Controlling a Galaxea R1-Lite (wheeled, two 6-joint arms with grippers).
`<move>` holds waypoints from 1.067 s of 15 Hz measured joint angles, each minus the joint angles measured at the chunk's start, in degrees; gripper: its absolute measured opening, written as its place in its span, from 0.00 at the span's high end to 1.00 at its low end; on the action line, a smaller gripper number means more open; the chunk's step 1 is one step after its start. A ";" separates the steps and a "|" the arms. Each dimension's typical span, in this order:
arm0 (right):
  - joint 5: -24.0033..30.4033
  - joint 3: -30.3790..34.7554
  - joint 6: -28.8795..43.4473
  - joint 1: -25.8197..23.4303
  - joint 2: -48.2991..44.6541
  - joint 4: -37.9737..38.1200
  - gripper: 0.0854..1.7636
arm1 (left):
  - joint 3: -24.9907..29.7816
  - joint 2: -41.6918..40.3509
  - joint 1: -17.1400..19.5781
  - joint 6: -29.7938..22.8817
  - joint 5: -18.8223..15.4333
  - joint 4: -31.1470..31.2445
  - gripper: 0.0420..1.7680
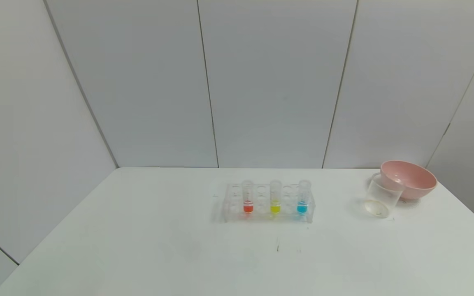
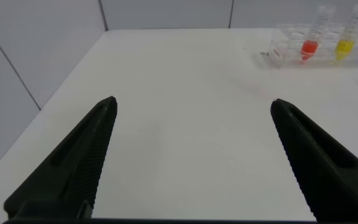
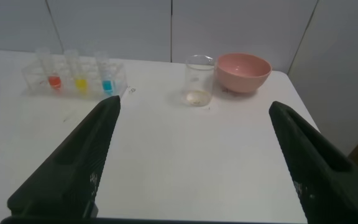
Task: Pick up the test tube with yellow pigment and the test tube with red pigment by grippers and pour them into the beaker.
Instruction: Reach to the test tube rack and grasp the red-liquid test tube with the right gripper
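A clear tube rack (image 1: pixel 268 203) stands mid-table. In it stand upright the test tube with red pigment (image 1: pixel 248 197), the test tube with yellow pigment (image 1: pixel 275 197) and a blue-liquid tube (image 1: pixel 303 197). The clear beaker (image 1: pixel 382 195) stands at the right, empty. Neither arm shows in the head view. My left gripper (image 2: pixel 192 104) is open and empty over bare table, far from the rack (image 2: pixel 319 46). My right gripper (image 3: pixel 194 106) is open and empty, short of the beaker (image 3: pixel 199 80); the rack (image 3: pixel 73 76) is off to one side.
A pink bowl (image 1: pixel 408 179) stands just behind the beaker, touching or nearly touching it, and shows in the right wrist view (image 3: pixel 243 70). Grey wall panels close the back and sides. The white table (image 1: pixel 159 246) has open surface in front of the rack.
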 joint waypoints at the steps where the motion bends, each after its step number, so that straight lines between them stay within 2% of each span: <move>1: 0.22 -3.33 0.04 0.11 4.19 -0.41 0.03 | 0.00 0.00 0.00 0.00 0.00 -0.02 0.00; 5: 0.59 -14.87 0.79 0.99 25.58 -8.95 0.03 | 0.00 0.00 0.00 0.00 0.00 -0.02 0.00; 7: 0.06 -19.41 1.45 3.79 36.99 -15.81 0.03 | 0.00 0.00 0.00 0.02 0.00 -0.02 0.00; 9: -4.39 -22.93 2.52 11.96 47.49 -22.43 0.03 | 0.00 0.00 0.00 0.00 0.00 -0.02 0.00; 13: -23.91 -27.20 6.49 34.37 65.24 -33.19 0.03 | 0.00 0.00 0.00 0.00 0.00 -0.02 0.00; 14: -28.53 -28.14 7.31 38.91 69.73 -36.21 0.03 | 0.00 0.00 0.00 0.00 0.00 -0.02 0.00; 16: -35.82 -30.12 8.61 44.92 77.86 -41.84 0.03 | 0.00 0.00 0.00 0.00 0.00 -0.02 0.00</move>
